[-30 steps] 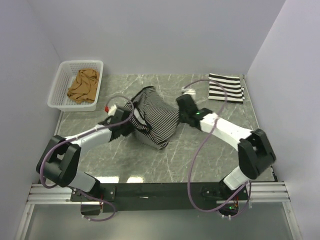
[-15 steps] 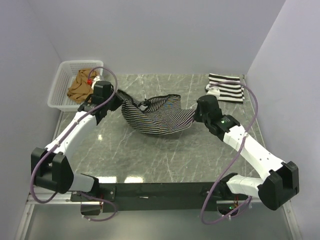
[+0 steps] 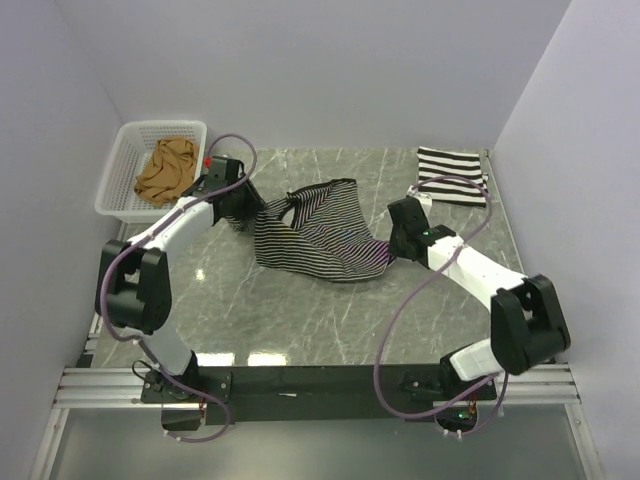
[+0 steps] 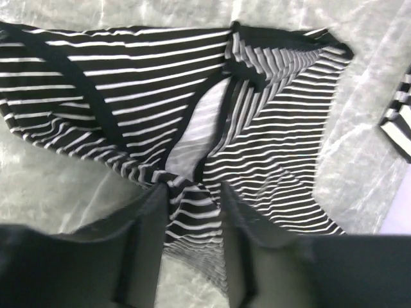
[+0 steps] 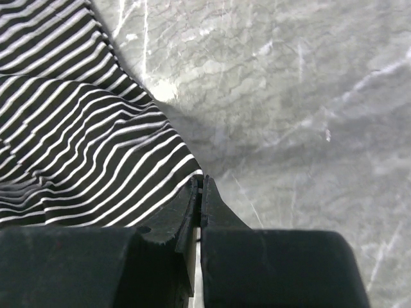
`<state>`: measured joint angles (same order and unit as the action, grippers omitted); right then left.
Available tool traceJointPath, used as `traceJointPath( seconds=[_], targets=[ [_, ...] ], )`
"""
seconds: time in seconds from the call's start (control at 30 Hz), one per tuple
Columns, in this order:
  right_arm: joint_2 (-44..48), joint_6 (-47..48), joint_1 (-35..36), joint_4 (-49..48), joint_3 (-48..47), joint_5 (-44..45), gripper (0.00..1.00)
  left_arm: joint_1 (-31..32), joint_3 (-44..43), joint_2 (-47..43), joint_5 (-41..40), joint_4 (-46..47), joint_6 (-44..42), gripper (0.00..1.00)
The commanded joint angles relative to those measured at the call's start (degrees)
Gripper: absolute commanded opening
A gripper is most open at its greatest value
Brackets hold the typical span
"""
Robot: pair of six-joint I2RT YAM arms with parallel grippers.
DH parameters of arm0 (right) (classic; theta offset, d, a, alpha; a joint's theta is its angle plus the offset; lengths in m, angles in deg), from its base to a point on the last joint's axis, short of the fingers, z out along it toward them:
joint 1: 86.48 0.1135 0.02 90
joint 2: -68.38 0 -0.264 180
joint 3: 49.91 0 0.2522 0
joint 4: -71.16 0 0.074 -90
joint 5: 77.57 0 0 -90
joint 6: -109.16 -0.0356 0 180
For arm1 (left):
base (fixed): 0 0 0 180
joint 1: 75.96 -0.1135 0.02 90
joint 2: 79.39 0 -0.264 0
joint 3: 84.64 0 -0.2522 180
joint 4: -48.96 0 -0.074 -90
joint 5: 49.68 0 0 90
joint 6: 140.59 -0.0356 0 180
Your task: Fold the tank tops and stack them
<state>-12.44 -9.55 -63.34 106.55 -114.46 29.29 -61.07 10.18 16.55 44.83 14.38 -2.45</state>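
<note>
Spreading is the step in hand, by my reading: the thin dark multicolour striped fabric tank top [image 3: 320, 235] lies rumpled mid-tabletop, between the two hands, not yet flat and not yet folded. The left hand [image 3: 250, 212] is at its 9 o'clock edge; in the wrist view a gathered bunch of cloth runs between the fingers and the stripes fan out from there, but the fingers are parted and opening. The right hand [image 3: 393, 248] is at the 4 o'clock corner, with its fingers pressed together on the very hem.

The next move probably calls for drawing the cloth taut and laying it smooth on the grey marbled tabletop [image 3: 330, 310] before any fold; the straps at 12 o'clock look twisted and may need straightening.

The white plastic mesh basket [image 3: 110, 170], at 10 o'clock on the tabletop, holds the plain tan-brown top [image 3: 165, 172], crumpled; the bold black-and-white striped top [image 3: 450, 175] lies folded at 2 o'clock, outside any container.
</note>
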Motion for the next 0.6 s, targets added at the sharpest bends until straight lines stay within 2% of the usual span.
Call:
traceJointPath(
  seconds=[0.0, 0.1, 0.2, 0.47, 0.57],
  targets=[
    [-4.68, -0.91, -1.25, -3.08, -4.05, 0.36, 0.00, -0.48, -1.01, 0.22, 1.47, 1.39, -2.87, 0.45],
    [-8.72, -1.17, -3.62, -3.96, -5.72, 0.72, 0.00, -0.39, 2.41, -5.21, 0.33, 3.76, -3.40, 0.52],
    [-12.24, -1.70, -5.20, -5.28, -6.78, 0.72, 0.00, -0.39, 7.68, -11.62, -0.38, 5.08, -3.49, 0.55],
    [-17.80, -2.14, -8.19, -6.33, -8.63, -0.51, 0.00, 2.76, 26.05, -25.36, -4.42, 5.88, 0.97, 0.53],
    [-17.53, -1.97, -8.63, -6.34, -8.72, -0.52, 0.00, 8.47, 31.94, -28.70, -8.71, 6.58, 5.27, 0.50]
  ],
)
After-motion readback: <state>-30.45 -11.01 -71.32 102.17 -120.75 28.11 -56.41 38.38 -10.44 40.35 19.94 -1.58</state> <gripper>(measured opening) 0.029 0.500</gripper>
